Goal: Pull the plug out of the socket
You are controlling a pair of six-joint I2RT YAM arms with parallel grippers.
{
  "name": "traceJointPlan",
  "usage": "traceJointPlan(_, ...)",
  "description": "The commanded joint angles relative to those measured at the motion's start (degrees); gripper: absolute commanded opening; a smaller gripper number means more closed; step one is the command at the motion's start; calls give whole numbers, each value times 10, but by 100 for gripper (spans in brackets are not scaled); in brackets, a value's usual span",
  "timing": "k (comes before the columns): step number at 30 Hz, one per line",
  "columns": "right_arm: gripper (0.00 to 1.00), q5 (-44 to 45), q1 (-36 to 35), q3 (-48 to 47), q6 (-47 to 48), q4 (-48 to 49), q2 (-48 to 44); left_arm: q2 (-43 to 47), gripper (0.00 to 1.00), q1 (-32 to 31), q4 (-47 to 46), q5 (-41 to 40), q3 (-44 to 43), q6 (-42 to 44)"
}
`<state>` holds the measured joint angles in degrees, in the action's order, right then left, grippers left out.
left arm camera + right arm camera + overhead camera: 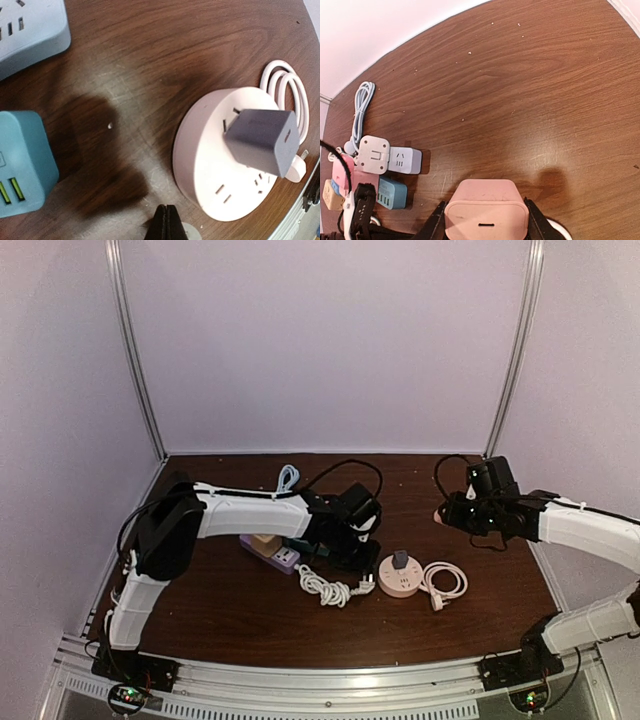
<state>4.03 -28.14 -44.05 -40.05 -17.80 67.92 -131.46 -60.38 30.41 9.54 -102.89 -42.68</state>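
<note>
On the dark wood table (200, 610), lilac walls (320, 340) around: round pink socket (205, 165) with grey plug (262, 140) seated in it, coiled white cord (285, 85) just beside. Above the table, right gripper (485, 220) is half-open, clamped on a pink plug (486, 202). Near the socket, left gripper (166, 222) is clenched and empty.

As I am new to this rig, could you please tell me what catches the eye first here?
The right gripper clamps a pink charger block over the right side of the table. Near the front centre, a grey plug sits in the round pink socket, a coiled white cable beside it.
</note>
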Motion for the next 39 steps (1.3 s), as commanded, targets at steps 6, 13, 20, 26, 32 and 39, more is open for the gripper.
traceJointPlan(6,17,-102,132,-41,50,71,102,89,0,2,22,-41,7,38)
traceJointPlan(13,24,-155,182,-102,84,41,181,141,0,2,22,-60,21,55)
traceJointPlan(20,31,-163,209,-159,118,-10,247,180,0,2,16,-72,50,62)
traceJointPlan(26,33,-188,228,-200,145,-50,299,201,0,7,13,-75,64,66)
traceJointPlan(32,41,-206,250,-234,157,-64,341,208,0,12,6,-72,76,64)
traceJointPlan(39,57,-220,271,-287,161,-75,400,219,0,12,4,-78,84,58)
